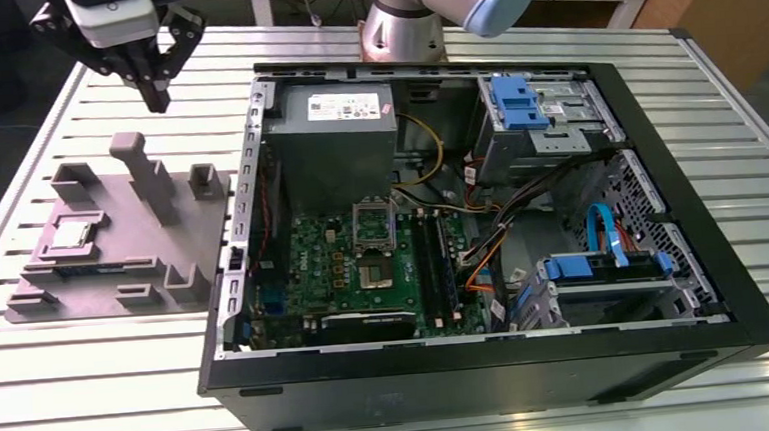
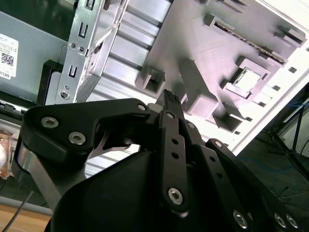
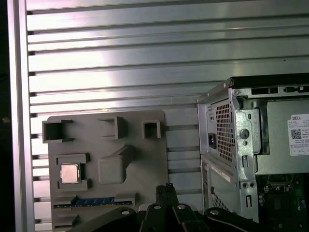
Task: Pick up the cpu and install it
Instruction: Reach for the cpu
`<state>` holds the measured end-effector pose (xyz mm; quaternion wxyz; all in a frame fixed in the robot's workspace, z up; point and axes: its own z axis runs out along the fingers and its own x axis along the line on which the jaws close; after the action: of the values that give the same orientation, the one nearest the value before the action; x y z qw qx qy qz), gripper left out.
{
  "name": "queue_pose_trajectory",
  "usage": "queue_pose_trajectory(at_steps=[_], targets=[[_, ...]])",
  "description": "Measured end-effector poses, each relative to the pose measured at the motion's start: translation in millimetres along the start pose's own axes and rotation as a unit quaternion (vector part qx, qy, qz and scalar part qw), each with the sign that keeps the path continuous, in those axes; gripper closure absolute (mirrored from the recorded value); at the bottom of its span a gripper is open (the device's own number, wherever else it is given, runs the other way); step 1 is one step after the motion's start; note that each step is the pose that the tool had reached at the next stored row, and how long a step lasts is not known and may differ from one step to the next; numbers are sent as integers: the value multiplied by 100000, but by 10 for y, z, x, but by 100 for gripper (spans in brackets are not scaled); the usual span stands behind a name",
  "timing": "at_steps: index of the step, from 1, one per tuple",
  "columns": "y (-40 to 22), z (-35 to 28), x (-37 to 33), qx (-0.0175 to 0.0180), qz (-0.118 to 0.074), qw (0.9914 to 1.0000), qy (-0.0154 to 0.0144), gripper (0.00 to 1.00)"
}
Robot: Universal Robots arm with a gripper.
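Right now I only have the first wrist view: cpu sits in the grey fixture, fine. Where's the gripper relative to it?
Observer: Exterior view: the gripper hangs in the air beyond the fixture's tall post, shut and empty, not over the cpu.
Operator: Socket visible?
Observer: Yes, the socket sits midway on the motherboard inside the case; its metal frame looks flipped up.
Operator: Anything draped over it?
Observer: None that I see. The cables run past the memory sticks, on the exterior view's right of the socket.
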<state>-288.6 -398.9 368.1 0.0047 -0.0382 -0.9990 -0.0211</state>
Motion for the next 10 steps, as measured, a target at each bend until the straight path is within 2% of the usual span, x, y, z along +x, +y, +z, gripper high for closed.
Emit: queue_pose_trajectory(at_steps=[2,4,10], targets=[[0,0,3,1,0,100000,2,90],[-3,0,35,-2,0,100000,0,90],[-4,1,50,3,5,100000,3,90]])
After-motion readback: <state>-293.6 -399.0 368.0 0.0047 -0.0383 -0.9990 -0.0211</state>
